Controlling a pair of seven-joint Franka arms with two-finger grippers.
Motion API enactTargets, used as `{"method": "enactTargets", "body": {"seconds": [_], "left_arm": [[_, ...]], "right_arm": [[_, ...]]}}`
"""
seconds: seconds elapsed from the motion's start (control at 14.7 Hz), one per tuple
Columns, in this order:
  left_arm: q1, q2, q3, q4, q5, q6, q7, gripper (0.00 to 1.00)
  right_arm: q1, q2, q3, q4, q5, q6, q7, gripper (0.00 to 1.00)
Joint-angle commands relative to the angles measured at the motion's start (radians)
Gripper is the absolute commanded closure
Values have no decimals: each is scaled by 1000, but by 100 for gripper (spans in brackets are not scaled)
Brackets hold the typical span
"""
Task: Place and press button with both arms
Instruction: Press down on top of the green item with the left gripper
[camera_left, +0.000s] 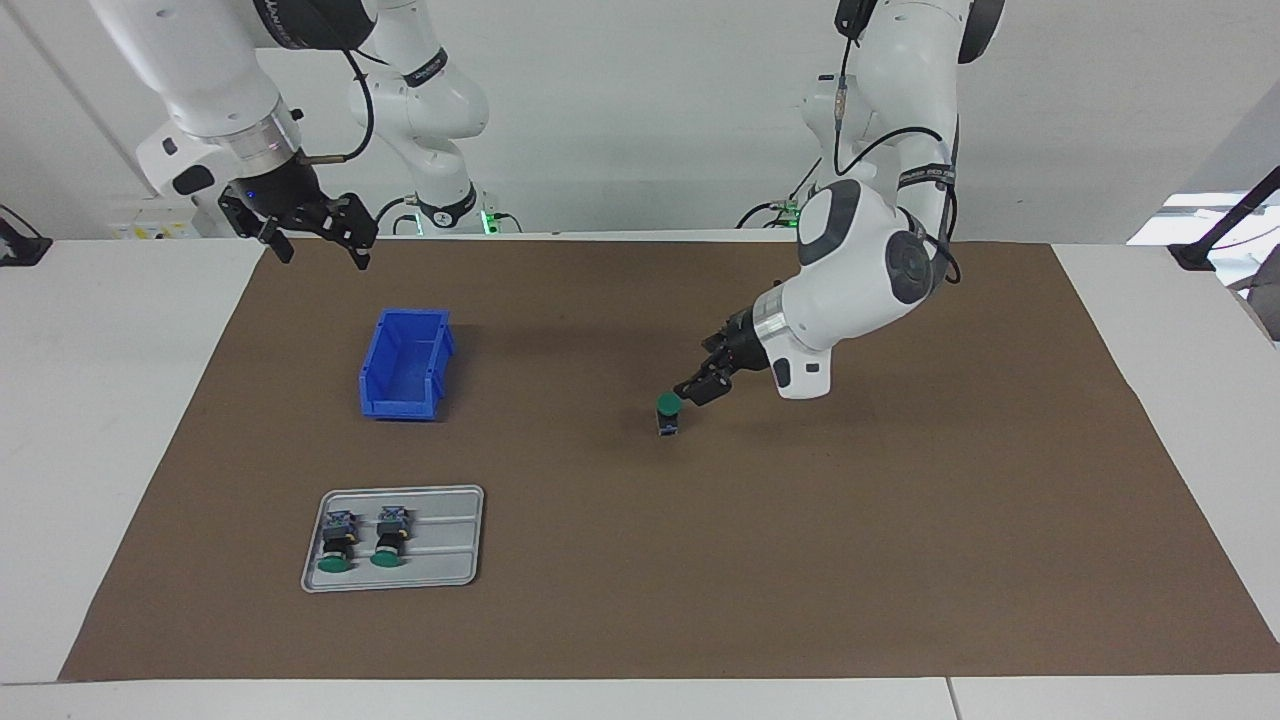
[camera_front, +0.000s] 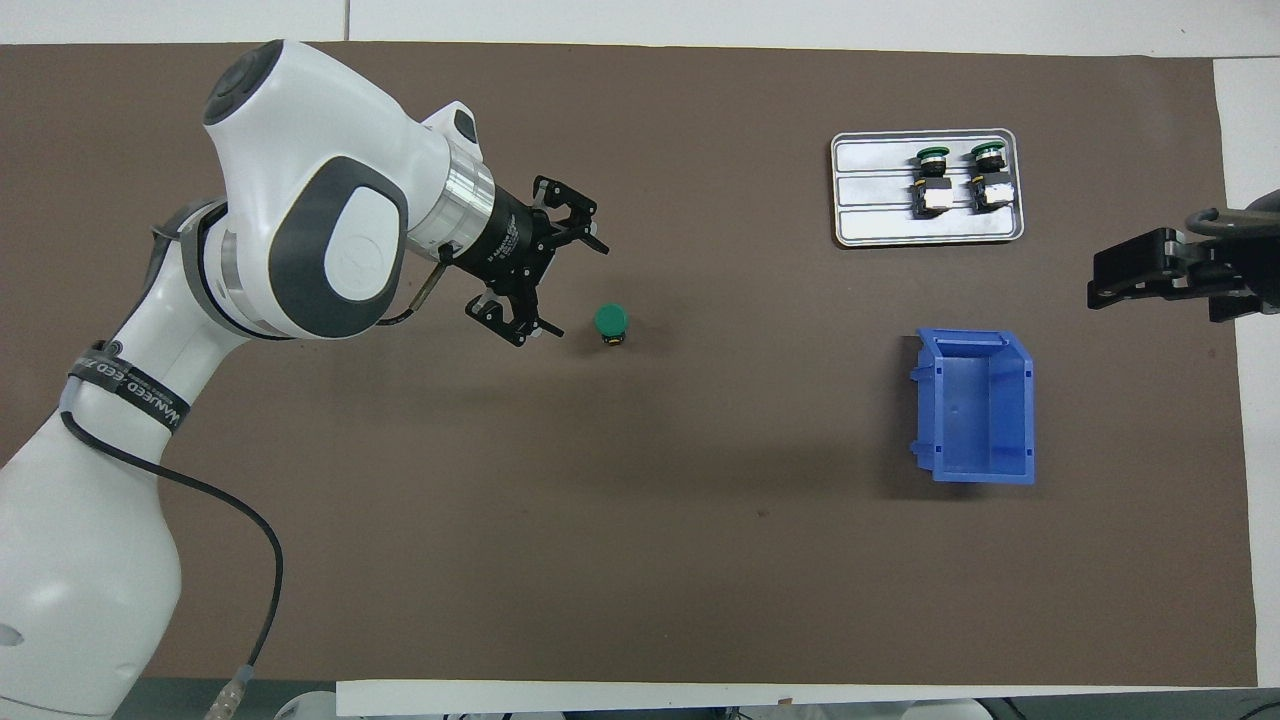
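Note:
A button (camera_left: 668, 410) with a green cap stands upright on the brown mat near the table's middle; it also shows in the overhead view (camera_front: 611, 322). My left gripper (camera_left: 698, 386) is open and empty. It is tilted down, close beside the button toward the left arm's end of the table, and a small gap shows between them in the overhead view (camera_front: 575, 290). My right gripper (camera_left: 322, 250) is open and empty, and waits raised over the mat's edge at the right arm's end (camera_front: 1100, 285).
A grey tray (camera_left: 450, 540) (camera_front: 880, 215) holds two more green-capped buttons (camera_left: 335, 540) (camera_front: 932, 175) lying on their sides. A blue bin (camera_left: 405, 365) (camera_front: 975, 405) stands empty, nearer to the robots than the tray.

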Motion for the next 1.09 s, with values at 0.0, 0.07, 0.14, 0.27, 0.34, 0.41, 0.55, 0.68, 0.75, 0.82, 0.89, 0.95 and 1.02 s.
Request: {"method": "enactTargets", "body": {"seconds": [0.0,0.07,0.14,0.27,0.34,0.41,0.55,0.68,0.75,0.82,0.89,0.95,1.02], "left_arm": [[-80,1,10,29,157,-24,4,0],[-116,1,10,29,227,-11,7,0],[-137,1,10,30,261,-5,6,0],[-140,1,13,30,294,-18,7,4],[-140,1,10,38,353,-30,15,11],[-139,8,6,64,398,-50,27,20],[-139,16,6,118,415,-98,150,37],[-140,17,7,119,415,-120,188,72],[-134,16,7,119,415,-127,191,89],[-128,19,6,118,417,-121,199,93],[-130,28,7,116,418,-118,202,95],[-137,34,7,116,439,-119,211,95],[-139,45,6,116,461,-113,213,97]], "right_arm": [[-16,-15,10,-17,-6,-3,-23,0],[-16,-15,10,-17,-6,-3,-23,0],[-16,-13,10,-17,-6,-3,-23,0],[-16,-13,10,-17,-6,-3,-23,0],[-16,-15,10,-17,-6,-3,-23,0],[-16,-15,10,-17,-6,-3,-23,0],[-16,-13,10,-17,-6,-3,-23,0],[-16,-15,10,-17,-6,-3,-23,0],[-16,-13,10,-17,-6,-3,-23,0],[-16,-13,10,-17,-6,-3,-23,0],[-16,-15,10,-17,-6,-3,-23,0],[-16,-13,10,-17,-6,-3,-23,0],[-16,-15,10,-17,-6,-3,-23,0]]}}
